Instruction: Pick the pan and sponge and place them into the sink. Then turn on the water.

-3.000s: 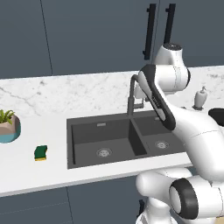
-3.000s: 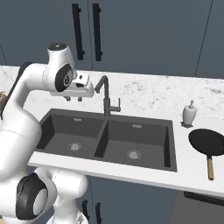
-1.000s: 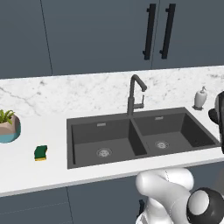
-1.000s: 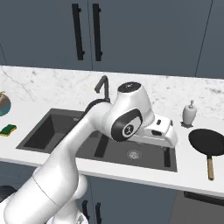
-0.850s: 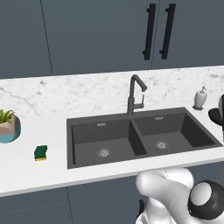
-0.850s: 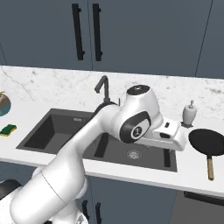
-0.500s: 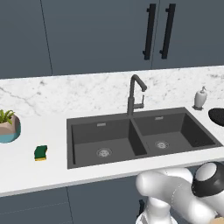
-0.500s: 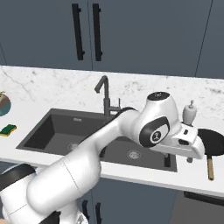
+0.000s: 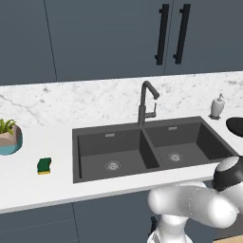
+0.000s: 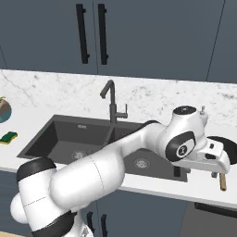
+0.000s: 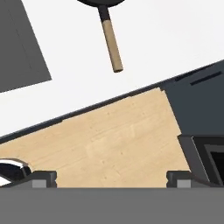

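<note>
The pan (image 10: 225, 149) is seen lying on the white surface (image 10: 37, 99) to the right of the sink (image 10: 60, 132), its wooden handle reaching toward the front edge, while the claw (image 10: 216, 167) is held spread wide and empty just above that handle and the sponge (image 9: 44, 165) is left well apart on the far left, near the plant pot (image 9: 9, 137). The pan is judged rigid and fairly heavy at the bowl, so the stiff handle (image 11: 110, 43) is best gripped close to the bowl to limit tipping, whereas the sponge is judged light and soft. No brand, label or writing can be read.
</note>
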Tool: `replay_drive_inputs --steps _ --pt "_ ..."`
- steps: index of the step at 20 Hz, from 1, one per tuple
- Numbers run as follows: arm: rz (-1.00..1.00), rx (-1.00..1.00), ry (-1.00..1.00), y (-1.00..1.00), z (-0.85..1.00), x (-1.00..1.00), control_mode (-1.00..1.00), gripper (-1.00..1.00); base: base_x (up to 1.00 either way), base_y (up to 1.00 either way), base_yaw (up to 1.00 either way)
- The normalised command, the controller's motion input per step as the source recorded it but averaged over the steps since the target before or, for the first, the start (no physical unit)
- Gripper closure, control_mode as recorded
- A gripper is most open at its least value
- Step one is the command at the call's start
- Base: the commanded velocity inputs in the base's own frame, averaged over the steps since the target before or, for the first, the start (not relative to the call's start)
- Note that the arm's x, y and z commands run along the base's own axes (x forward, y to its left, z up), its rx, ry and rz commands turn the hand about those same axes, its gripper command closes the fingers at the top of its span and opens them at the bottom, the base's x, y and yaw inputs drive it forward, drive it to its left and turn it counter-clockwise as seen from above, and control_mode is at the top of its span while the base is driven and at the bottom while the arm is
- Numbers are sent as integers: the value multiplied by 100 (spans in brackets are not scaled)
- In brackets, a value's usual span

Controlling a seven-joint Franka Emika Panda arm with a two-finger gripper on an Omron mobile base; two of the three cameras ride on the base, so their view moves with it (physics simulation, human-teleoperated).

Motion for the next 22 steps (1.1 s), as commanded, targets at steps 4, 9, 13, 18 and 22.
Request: replay_drive_inputs --steps 4,9,13,18,22 --pt "15 0 3 -34 -42 39 -100 -100 0 0 0" --pt "15 0 1 -34 -33 43 -100 -100 0 0 0" --pt "10 1 6 -26 -27 53 -100 -100 0 0 0" --pt "6 2 8 -30 -21 57 -100 -100 0 0 0" --pt "6 5 5 -43 -20 48 -100 -100 0 0 0"
